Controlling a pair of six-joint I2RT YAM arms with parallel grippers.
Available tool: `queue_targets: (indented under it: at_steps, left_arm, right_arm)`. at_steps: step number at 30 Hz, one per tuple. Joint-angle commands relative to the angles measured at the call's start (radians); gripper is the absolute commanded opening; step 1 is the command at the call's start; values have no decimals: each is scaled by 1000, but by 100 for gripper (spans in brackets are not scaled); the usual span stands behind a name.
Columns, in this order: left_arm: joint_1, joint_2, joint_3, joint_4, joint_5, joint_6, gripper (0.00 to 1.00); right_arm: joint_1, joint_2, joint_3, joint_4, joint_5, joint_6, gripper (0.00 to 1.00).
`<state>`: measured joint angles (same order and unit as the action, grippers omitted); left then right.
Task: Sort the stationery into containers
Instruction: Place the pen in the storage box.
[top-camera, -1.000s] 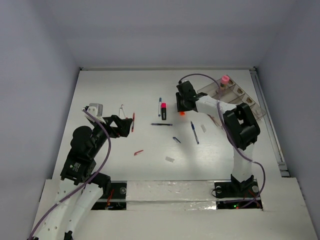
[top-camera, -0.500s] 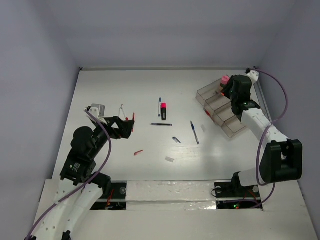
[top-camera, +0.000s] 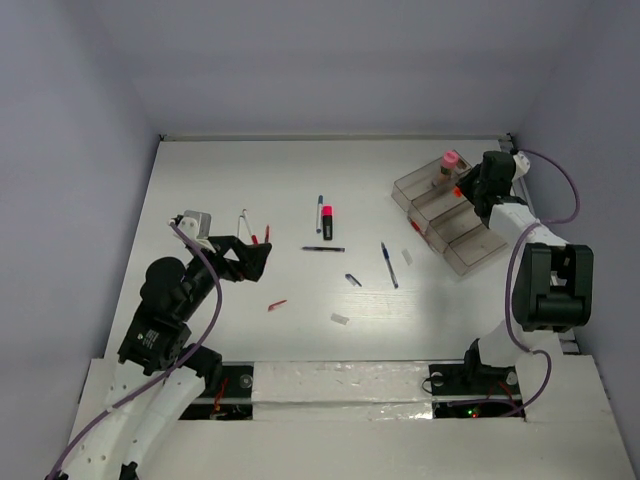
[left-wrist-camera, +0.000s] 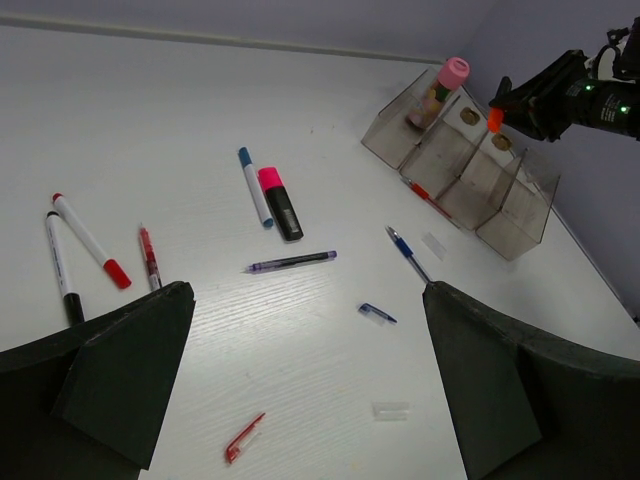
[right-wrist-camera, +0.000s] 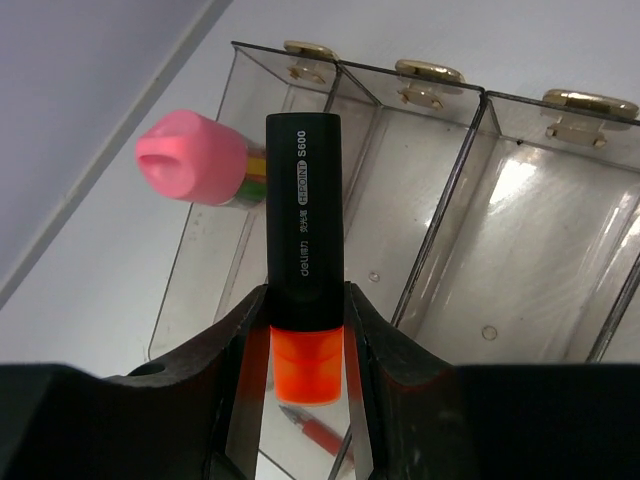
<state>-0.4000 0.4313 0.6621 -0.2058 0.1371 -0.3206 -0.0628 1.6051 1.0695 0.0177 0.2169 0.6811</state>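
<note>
While the right tool is clenched on the orange-capped marker, gripping it at the orange end with the black barrel pointing away from the wrist, the relation that matters is how that barrel lines up with the organiser tray beneath it. In the right wrist view the marker's long axis runs roughly along the length of the narrow compartments, not across them. It hangs clear of the tray walls, just beside the pink-capped bottle standing in the end compartment. Whether the barrel sits over that compartment or the next one in cannot be told, since it overlaps the divider between them. A red pen lies on the table just outside the tray, along its edge. A release should call for centring over one slot first. The left tool is spread wide and grasps nothing; it hangs over the left of the surface, well apart from the tray, so the right arm is the nearer one.
</note>
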Motion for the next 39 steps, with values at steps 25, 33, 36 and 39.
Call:
queue_targets:
  at_steps: [25,33,36,39]
  left_arm:
    - [-11,-2,14,43,-8,5,99]
    - [-11,1,21,29,-44,3,99]
    - [-11,7,22,26,-54,3,99]
    - [-2,11,24,23,-66,3,99]
  right_arm:
    - [70,-19,1,108,-209,-57,75]
    - [388,-18,43,-15,-174,-215,73]
    - [483,27,98,-87,-153,-259,71]
    - [569,71,170,-139,-122,-305,69]
